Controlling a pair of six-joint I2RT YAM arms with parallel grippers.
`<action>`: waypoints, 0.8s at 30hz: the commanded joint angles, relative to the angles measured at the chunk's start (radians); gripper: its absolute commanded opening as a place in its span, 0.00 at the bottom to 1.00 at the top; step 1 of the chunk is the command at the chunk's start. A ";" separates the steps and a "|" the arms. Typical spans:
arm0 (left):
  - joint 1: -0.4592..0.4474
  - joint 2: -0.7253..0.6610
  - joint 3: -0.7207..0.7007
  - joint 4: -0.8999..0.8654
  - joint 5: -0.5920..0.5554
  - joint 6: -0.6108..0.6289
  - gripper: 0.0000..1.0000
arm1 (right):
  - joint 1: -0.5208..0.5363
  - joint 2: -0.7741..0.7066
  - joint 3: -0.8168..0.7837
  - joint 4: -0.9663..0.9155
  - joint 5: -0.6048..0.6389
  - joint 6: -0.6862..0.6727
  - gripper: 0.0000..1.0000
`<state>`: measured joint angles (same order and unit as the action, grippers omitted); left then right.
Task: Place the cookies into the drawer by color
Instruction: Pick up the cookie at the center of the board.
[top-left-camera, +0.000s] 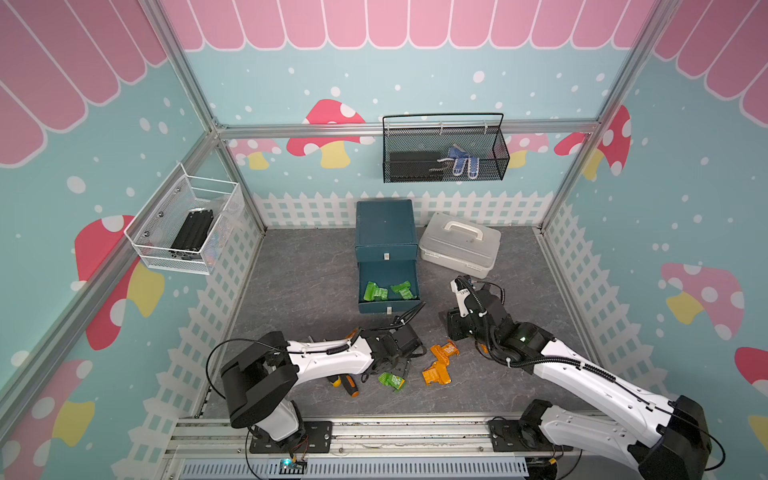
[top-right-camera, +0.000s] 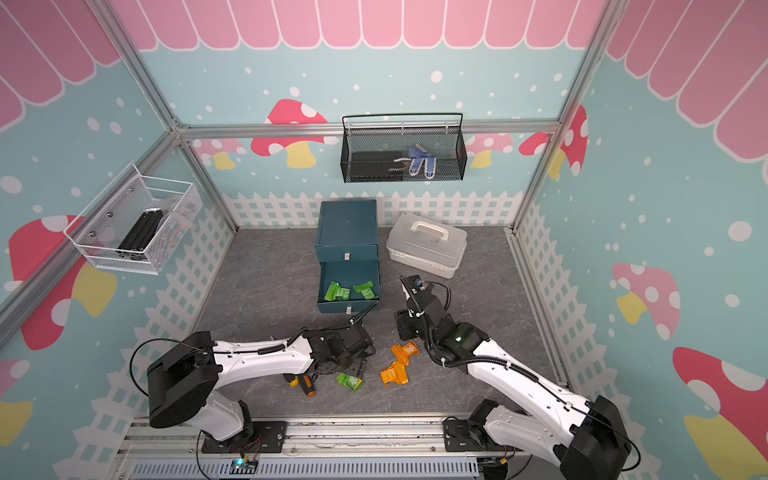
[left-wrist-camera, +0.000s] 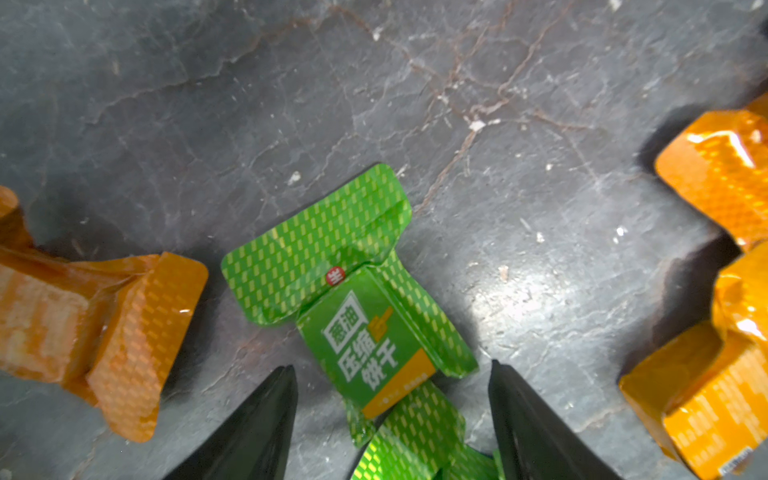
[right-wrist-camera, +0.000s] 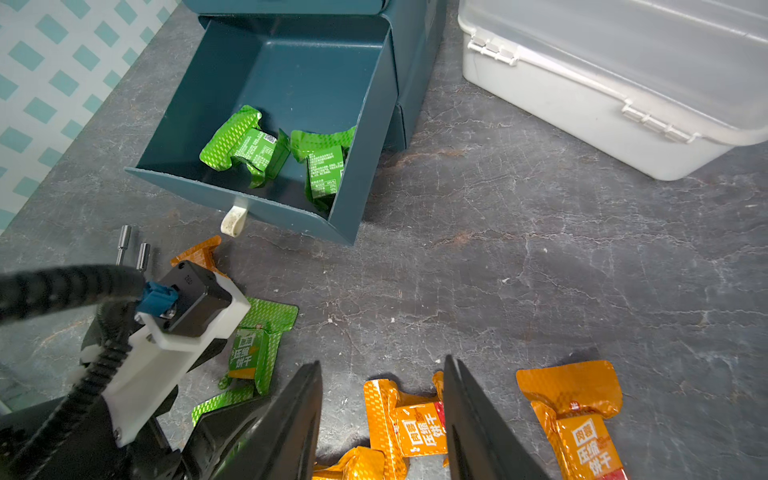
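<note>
Green cookie (left-wrist-camera: 365, 332): lies flat on the dark table (top-left-camera: 299, 291) near the front edge, printed label up, between the screwdrivers (top-left-camera: 347, 382) and the orange cookies (top-left-camera: 444, 351); well apart from the drawer cabinet.
Long axis: runs roughly across the line between the two jaws. One flared end points away from the left gripper; the other end goes under the wrist, out of sight.
Left gripper (left-wrist-camera: 392, 365): low over this packet with the jaws spread wide, one on each side of the boxy middle part. I see no contact with the foil.
Step in hand: I judge it is the grasp of one of the two green packets on the table.
Next move: it calls for closing across the short width, on the firm middle and not on the thin crimped ends (these probably fold and slip), then a lift and a carry to the open drawer.
Orange cookies: loose on the table, just beside the green one, not yet sorted.
Right gripper (right-wrist-camera: 383, 360): hovers above the orange packets, jaws partly apart and holding nothing.
Open drawer (right-wrist-camera: 365, 145): pulled out toward the arms, under the shut top one; two green cookies (right-wrist-camera: 245, 145) lie inside.
Drawer cabinet (top-left-camera: 386, 228): stands at the back, with the grey case (top-left-camera: 459, 245) beside it.
</note>
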<state>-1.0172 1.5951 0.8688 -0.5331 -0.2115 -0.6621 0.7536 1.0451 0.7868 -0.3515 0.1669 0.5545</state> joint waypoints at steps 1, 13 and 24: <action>0.028 0.015 -0.007 0.011 0.004 -0.003 0.76 | 0.001 -0.023 -0.017 -0.008 0.017 0.004 0.50; 0.038 0.045 0.001 0.025 0.001 0.010 0.68 | 0.001 -0.093 -0.044 -0.020 0.030 0.005 0.49; 0.066 0.042 -0.007 0.042 -0.047 0.010 0.43 | 0.001 -0.078 -0.053 -0.006 0.024 -0.001 0.50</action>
<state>-0.9615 1.6402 0.8700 -0.4961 -0.2161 -0.6468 0.7536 0.9638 0.7452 -0.3588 0.1764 0.5541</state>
